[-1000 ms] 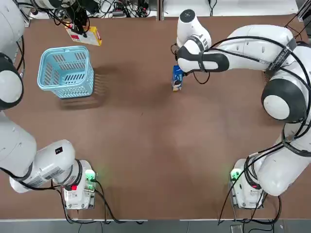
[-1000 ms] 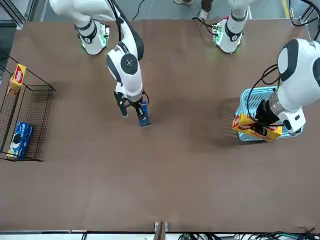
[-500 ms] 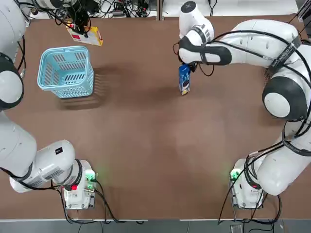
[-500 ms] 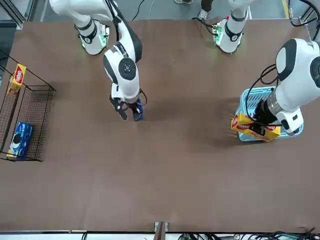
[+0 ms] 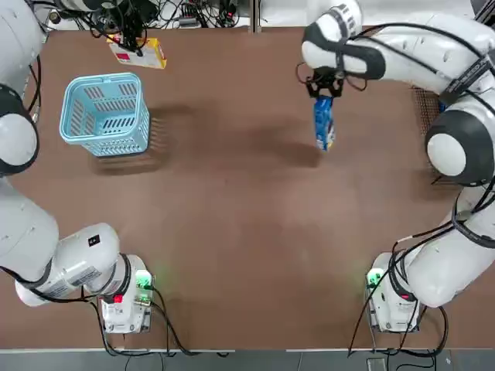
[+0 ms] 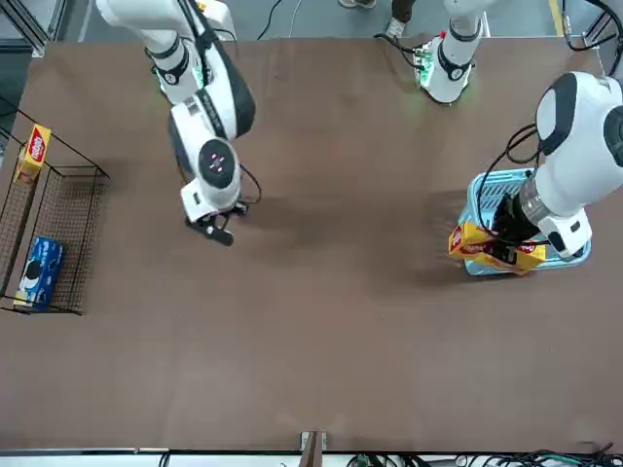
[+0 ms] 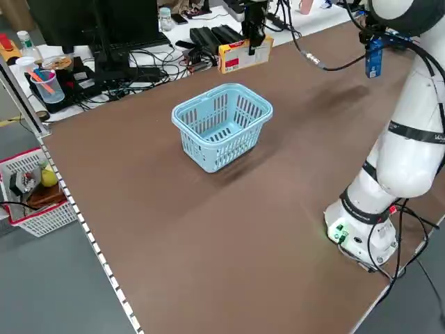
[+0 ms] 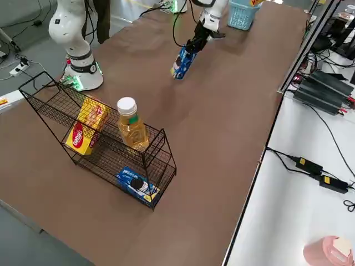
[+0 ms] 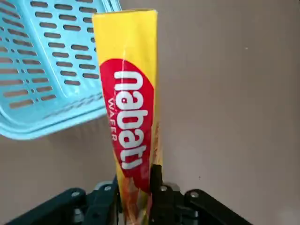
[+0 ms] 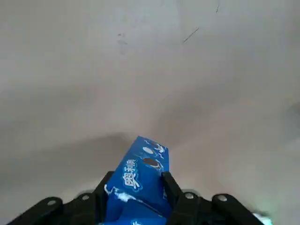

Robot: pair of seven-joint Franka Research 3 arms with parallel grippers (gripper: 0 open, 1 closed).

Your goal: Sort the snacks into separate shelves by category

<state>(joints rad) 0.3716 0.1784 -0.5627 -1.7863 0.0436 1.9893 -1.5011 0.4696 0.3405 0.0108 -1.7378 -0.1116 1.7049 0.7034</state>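
Brown tabletop [image 5: 232, 232]: right hand [image 5: 323, 86] clamps blue packet [image 5: 323, 124] aloft; left hand [image 9: 136, 197] clamps yellow box [image 9: 129, 108]; cables beyond.

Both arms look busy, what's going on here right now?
The right gripper holds a blue cookie packet in the air above the table. The left gripper is shut on a yellow wafer box beside the light blue basket. The wire rack holds a wafer box, a cookie packet and a bottle.

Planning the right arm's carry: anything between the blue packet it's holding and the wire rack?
Nothing visible. The blue cookie packet hangs from the right gripper above bare table. The wire rack stands farther along, no object between them.
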